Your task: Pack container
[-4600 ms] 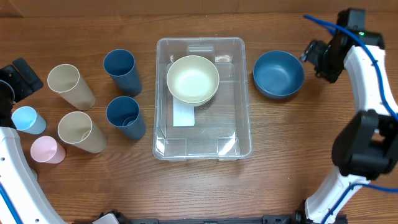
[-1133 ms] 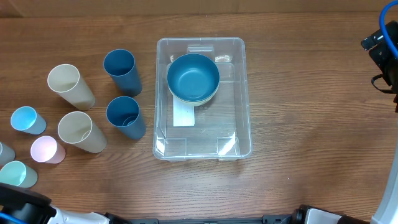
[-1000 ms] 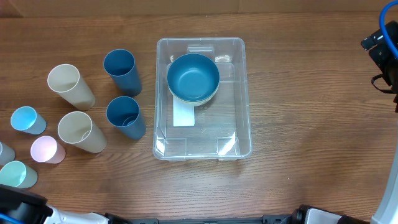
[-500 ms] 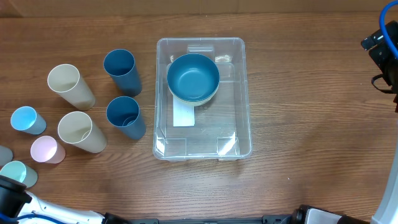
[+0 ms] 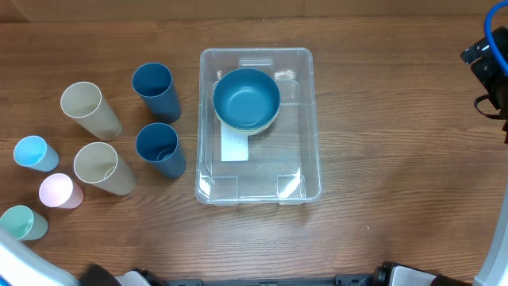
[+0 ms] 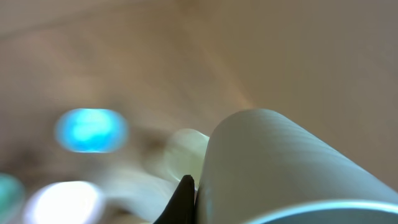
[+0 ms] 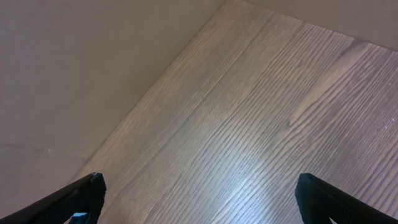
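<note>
The clear container (image 5: pixel 309 119) sits mid-table with a blue bowl (image 5: pixel 247 97) nested in a cream bowl (image 5: pixel 238 125) at its far end. A white label (image 5: pixel 234 149) lies on its base. In the blurred left wrist view, my left gripper (image 6: pixel 196 196) is shut on the wall of a pale grey cup (image 6: pixel 273 162), with one black finger (image 6: pixel 184 198) against its side. The other finger is hidden. My right gripper (image 7: pixel 211 199) hangs open over bare wood at the far right, holding nothing.
On the left stand two beige cups (image 5: pixel 89 107) (image 5: pixel 101 166), two dark blue cups (image 5: pixel 154 86) (image 5: pixel 159 148), a light blue (image 5: pixel 33 152), a pink (image 5: pixel 57 191) and a teal cup (image 5: pixel 22 222). The white left arm (image 5: pixel 14 253) crosses the bottom-left corner.
The grey cup at the table's left edge is gone from the overhead view. My left gripper has shut on it and the arm has swung along the bottom-left. The right arm is still.
</note>
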`<move>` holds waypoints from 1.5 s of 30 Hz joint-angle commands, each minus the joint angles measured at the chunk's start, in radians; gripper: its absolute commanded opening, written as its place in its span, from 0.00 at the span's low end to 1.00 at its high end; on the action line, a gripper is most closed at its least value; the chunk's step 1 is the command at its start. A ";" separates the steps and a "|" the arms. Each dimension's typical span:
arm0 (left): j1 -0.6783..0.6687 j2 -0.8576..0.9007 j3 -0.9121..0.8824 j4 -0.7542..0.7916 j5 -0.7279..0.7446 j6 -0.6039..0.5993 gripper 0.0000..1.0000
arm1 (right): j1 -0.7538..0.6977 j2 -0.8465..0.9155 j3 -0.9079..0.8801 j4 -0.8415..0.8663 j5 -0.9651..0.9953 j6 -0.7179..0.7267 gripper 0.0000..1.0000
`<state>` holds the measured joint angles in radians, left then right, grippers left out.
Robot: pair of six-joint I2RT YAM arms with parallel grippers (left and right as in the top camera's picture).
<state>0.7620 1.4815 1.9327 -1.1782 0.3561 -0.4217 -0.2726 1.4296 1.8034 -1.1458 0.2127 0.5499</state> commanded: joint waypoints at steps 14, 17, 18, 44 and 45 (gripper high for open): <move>-1.415 0.592 0.005 0.066 -0.280 0.120 0.04 | 0.000 -0.006 -0.003 0.006 0.003 0.005 1.00; -1.451 0.689 0.005 0.072 -0.355 0.119 0.04 | 0.000 -0.006 -0.003 0.006 0.003 0.005 1.00; -1.453 0.711 0.005 0.080 -0.369 0.119 0.04 | 0.000 -0.006 -0.003 0.006 0.003 0.005 1.00; -1.068 0.528 0.796 -0.512 -0.513 0.076 0.47 | 0.000 -0.006 -0.003 0.006 0.003 0.005 1.00; -0.954 0.490 0.791 -0.512 -0.475 0.078 0.49 | 0.000 -0.006 -0.003 0.006 0.003 0.005 1.00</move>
<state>-0.4377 2.0953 2.7052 -1.6806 -0.1509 -0.3164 -0.2726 1.4296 1.7988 -1.1446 0.2127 0.5499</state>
